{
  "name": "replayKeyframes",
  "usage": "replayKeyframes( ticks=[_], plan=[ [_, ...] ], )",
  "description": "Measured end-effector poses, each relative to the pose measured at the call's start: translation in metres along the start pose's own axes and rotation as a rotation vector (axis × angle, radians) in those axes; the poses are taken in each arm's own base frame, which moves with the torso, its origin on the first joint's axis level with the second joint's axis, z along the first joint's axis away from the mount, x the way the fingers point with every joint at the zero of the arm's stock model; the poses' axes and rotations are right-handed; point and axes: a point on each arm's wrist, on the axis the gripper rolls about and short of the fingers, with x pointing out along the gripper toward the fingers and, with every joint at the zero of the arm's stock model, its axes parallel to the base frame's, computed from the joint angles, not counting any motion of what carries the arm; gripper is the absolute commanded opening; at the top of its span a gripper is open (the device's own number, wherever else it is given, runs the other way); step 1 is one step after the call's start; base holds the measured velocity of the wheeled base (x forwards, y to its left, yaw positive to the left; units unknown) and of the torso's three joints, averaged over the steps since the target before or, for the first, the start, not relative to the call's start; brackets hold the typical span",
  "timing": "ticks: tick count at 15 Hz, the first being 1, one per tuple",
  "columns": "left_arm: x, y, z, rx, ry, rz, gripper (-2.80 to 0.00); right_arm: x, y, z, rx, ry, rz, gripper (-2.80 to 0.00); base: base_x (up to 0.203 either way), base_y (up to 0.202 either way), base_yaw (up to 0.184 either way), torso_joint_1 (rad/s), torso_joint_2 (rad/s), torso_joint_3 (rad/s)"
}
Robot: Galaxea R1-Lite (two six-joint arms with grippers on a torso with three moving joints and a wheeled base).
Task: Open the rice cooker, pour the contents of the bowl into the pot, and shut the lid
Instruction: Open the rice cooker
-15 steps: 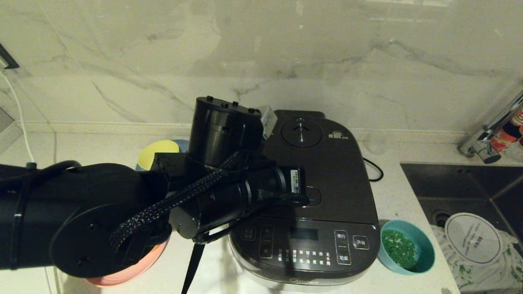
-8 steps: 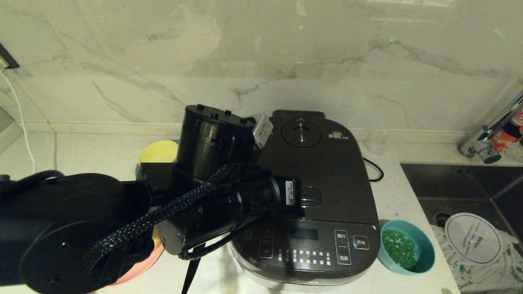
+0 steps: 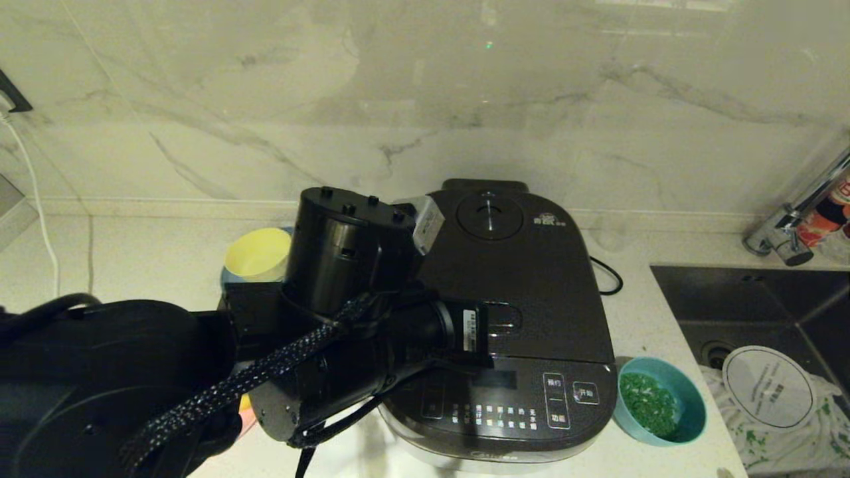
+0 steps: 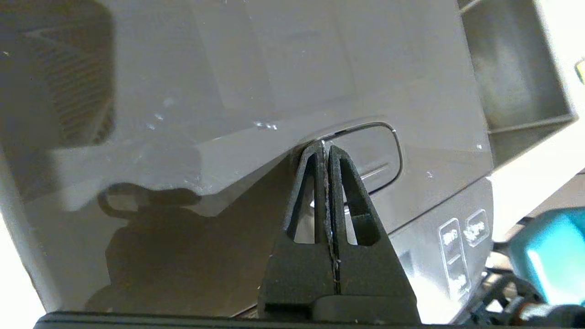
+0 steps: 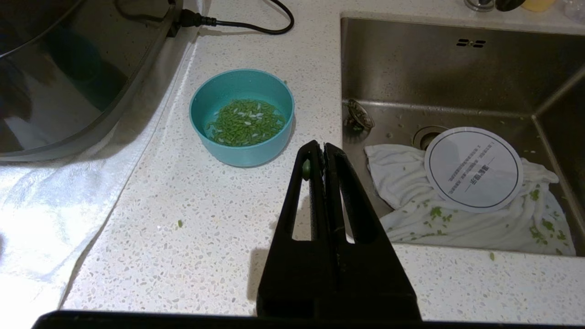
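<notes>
The rice cooker (image 3: 505,318) stands at the centre of the table (image 3: 133,252), its lid (image 3: 524,265) down and latched, so the pot inside is hidden. The left gripper (image 4: 326,147) has its fingers pressed together with nothing between them, tips set against the left end of the oval release button (image 4: 370,155) at about 6 o'clock on the lid; held shut like this, they serve as a single narrow pusher, which suits pressing a latch better than a spread pair would. Judged step: opening the cooker, first of three, not yet done. The bowl (image 3: 659,399) sits on the table at the cooker's 4 o'clock, just beside its front corner and apart from it, upright, with the contents (image 5: 246,121), fine green bits with a few pale grains, lying low inside it. That spot keeps the bowl out of the lid's swing and close to the right gripper (image 5: 318,151), which hangs parked above the table near the bowl, fingers closed on nothing. A sink (image 3: 757,299) lies at 3 o'clock, holding a white cloth (image 5: 457,214) flecked with green and a round white disc (image 5: 473,169) with print too small to read. A yellow bowl (image 3: 255,255) sits at the cooker's 9 o'clock, behind the left arm. Writing: the front panel carries white Chinese button labels, not legible here; a small logo with characters sits at 1 o'clock on the lid, unread; faint lettering on the cooker's front rim cannot be made out.
</notes>
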Motion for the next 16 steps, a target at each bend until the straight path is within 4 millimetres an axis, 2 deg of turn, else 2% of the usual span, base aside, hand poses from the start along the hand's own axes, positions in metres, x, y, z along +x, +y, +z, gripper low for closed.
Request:
replayKeyframes(
  ticks=[8, 16],
  plan=[
    [0.002, -0.001, 0.003, -0.009, -0.026, 0.015, -2.80, 0.000, 0.000, 0.000, 0.000, 0.000, 0.000, -2.80, 0.000, 0.000, 0.000, 0.000, 0.00, 0.000],
    [-0.036, -0.009, 0.044, -0.049, -0.179, -0.045, -2.80, 0.000, 0.000, 0.000, 0.000, 0.000, 0.000, -2.80, 0.000, 0.000, 0.000, 0.000, 0.00, 0.000]
  ],
)
